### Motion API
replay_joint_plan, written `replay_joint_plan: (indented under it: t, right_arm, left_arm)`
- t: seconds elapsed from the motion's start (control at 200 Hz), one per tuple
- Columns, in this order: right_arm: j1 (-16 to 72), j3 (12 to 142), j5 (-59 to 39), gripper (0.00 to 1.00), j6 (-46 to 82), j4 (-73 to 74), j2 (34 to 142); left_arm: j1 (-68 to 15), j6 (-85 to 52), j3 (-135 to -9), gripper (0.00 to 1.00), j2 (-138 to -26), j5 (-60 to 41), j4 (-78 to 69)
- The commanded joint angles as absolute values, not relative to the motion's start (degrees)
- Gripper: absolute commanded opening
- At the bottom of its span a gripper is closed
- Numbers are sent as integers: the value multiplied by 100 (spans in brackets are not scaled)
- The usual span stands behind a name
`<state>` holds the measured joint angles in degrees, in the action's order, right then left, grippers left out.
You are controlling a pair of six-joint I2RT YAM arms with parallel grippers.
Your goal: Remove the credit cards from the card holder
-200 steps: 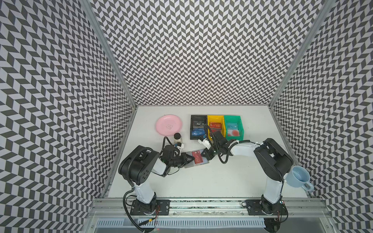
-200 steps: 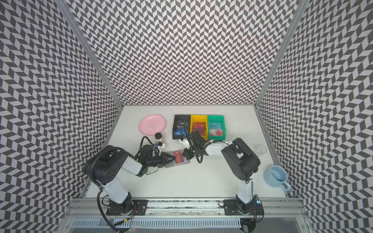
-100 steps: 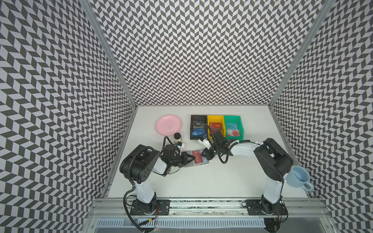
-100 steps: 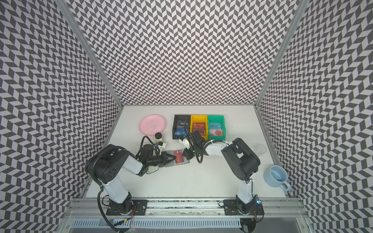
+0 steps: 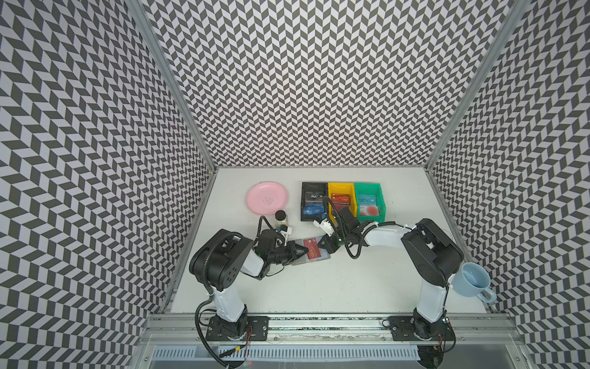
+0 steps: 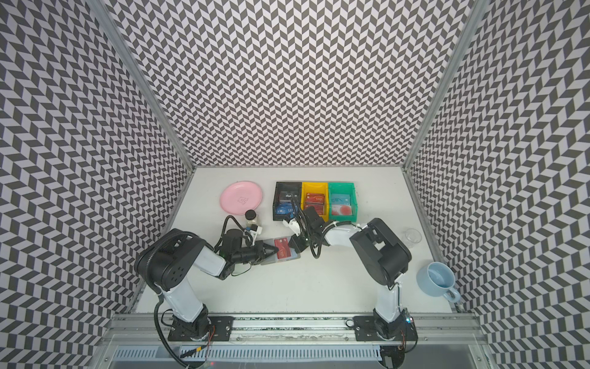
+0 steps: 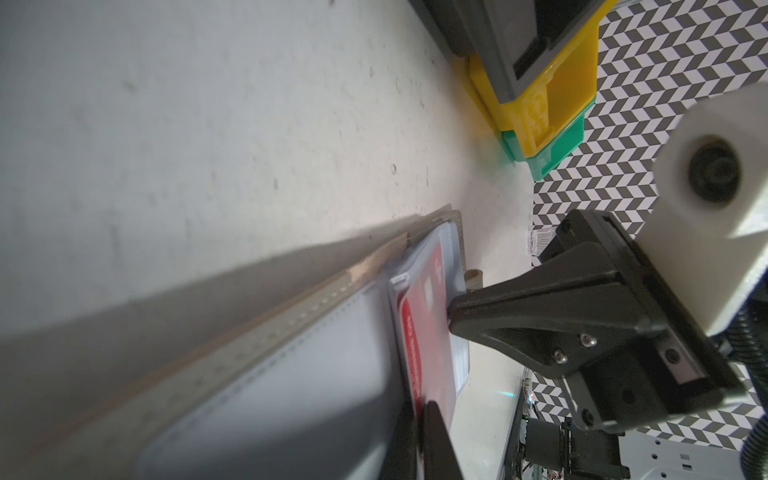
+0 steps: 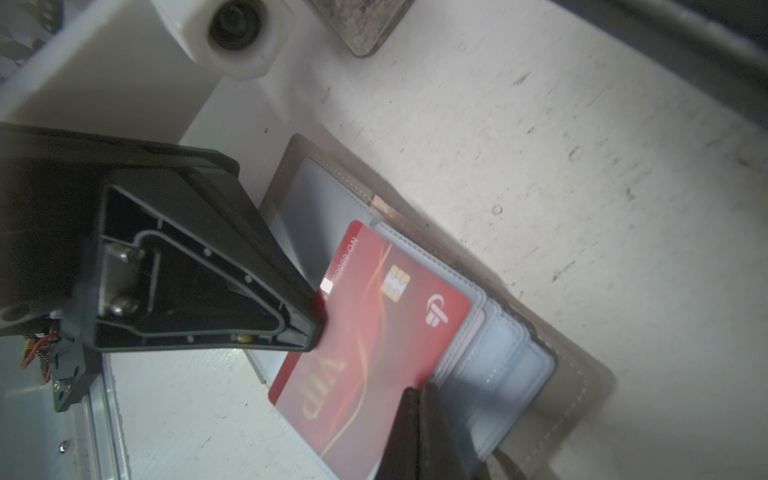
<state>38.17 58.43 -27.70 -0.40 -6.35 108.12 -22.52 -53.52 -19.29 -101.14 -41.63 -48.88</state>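
1. Nearest, by the near right corner of the surface, a blue mug [image 5: 472, 282] sits well apart from the work, out of either arm's way
2. Further in, left of the middle, the card holder [image 8: 577, 374] lies open and flat, so its clear sleeves [image 8: 498, 353] face up for access
3. The left jaws are closed on one edge of the red card [image 8: 374, 332], which juts partway out of its sleeve over the bare page; that grip looks set for drawing it free toward the left edge
4. The right jaws are shut too, tips down at the card's opposite end beside the sleeve stack, probably pinning the holder against the pull; whether they pinch anything I cannot tell
5. Beyond, a small jar [image 5: 281, 218] stands just behind the left wrist
6. Toward the far edge sit a pink plate [image 5: 267, 198] and a touching row of black bin [image 5: 314, 183], yellow bin [image 5: 341, 184] and green bin [image 5: 367, 184], each holding cards, likely sorted by colour
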Motion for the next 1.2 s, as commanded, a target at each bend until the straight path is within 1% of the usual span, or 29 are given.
replay_joint_plan:
  t: [0.0,0.06,0.19,0.786,1.192]
  right_arm:
    - [3870,5727,-2654,1,-88,-888,11145]
    - [3858,5718,-2650,2,-98,-890,11156]
    - [3859,5722,-2658,2,-97,-888,11183]
    - [3841,5711,-2695,2,-73,-894,11189]
    - [3841,5680,-2706,3,-79,-879,11188]
  left_arm:
    - [-2259,-5233,-1771,11,-10127,-4034,-4705]
    - [-2258,-5225,-1762,13,-10108,-4033,-4685]
    - [-2250,-5210,-1749,14,-10047,-4022,-4624]
    - [-2144,-5103,-1650,15,-9775,-3939,-4394]
    - [-2157,-5141,-1843,14,-10060,-3964,-4500]
